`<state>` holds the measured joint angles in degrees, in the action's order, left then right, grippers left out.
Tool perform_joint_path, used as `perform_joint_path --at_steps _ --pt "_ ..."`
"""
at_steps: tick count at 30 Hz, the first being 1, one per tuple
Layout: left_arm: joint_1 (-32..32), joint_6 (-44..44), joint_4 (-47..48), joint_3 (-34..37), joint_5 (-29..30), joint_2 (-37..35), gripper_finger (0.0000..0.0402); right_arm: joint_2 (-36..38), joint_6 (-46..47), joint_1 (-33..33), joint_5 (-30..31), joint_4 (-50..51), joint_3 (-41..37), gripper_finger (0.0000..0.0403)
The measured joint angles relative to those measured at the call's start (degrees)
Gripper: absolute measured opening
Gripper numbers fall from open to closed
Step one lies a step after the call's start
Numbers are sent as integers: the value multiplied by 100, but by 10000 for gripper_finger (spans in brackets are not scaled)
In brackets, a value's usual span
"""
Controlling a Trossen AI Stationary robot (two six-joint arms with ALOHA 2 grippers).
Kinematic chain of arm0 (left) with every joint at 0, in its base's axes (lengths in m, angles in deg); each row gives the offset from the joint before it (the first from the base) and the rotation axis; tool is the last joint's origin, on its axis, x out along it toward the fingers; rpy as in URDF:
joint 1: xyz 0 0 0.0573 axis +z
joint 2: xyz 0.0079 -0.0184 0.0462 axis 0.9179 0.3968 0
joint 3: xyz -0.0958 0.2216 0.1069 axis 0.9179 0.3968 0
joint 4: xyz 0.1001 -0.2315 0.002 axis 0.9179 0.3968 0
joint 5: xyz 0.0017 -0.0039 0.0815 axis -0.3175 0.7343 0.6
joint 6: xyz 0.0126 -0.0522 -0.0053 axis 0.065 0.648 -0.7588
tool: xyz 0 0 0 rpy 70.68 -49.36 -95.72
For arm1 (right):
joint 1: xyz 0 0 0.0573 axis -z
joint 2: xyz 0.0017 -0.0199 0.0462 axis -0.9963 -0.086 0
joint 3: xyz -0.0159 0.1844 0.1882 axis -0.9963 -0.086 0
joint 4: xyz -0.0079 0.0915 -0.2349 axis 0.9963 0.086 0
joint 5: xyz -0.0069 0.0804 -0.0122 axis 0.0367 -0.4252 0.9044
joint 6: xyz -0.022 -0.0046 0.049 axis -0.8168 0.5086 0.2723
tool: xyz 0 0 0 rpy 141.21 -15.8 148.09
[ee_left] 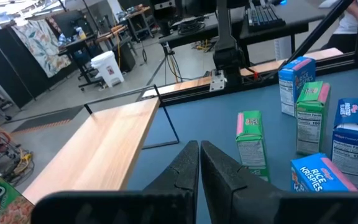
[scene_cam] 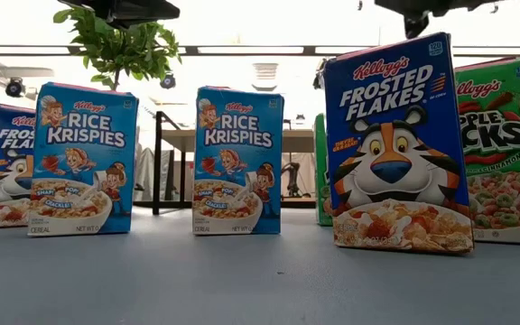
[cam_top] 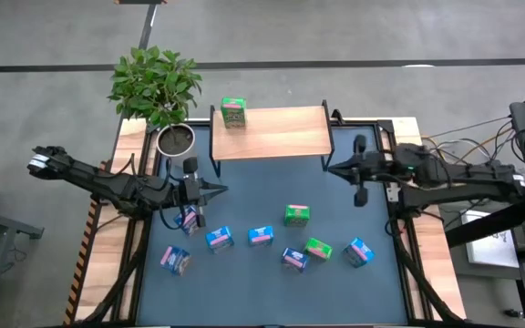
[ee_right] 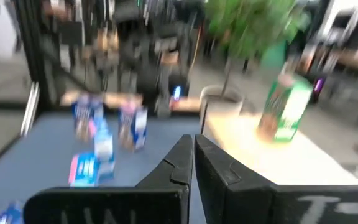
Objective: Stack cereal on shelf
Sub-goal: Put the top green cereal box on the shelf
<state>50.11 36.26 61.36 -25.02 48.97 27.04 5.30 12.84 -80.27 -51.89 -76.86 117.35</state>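
Standing upright at the left end of the light-wood shelf point(cam_top: 272, 131), one green cereal box point(cam_top: 233, 112) is the only box placed there. Seven boxes remain on the dark blue-grey tabletop point(cam_top: 244, 292): two green boxes point(cam_top: 297, 215) near the middle and blue ones point(cam_top: 219, 239) scattered in a loose row toward the front; a further box by the left gripper is mostly hidden. The left gripper point(cam_top: 221, 190) hangs clenched and empty just left of the shelf's front legs. The right gripper point(cam_top: 332, 168) is likewise clenched and empty, near the shelf's right front corner. A potted plant point(cam_top: 158, 87) stands beside the shelf's left end.
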Motion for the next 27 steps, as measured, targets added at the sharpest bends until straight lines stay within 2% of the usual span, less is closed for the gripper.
perform_joint_path --at_steps 6,11,19,27 --pt "0 29 0 0 0 0 0 -934 187 -405 1 1503 983 9" --pt "0 68 2 0 0 9 0 -1587 655 -831 8 2308 1549 9" --pt "0 112 7 0 -2 37 0 -2496 1261 -1492 362 2982 1988 9" --pt "0 112 15 2 -2 55 0 -3171 1528 -1578 567 2995 2090 9"
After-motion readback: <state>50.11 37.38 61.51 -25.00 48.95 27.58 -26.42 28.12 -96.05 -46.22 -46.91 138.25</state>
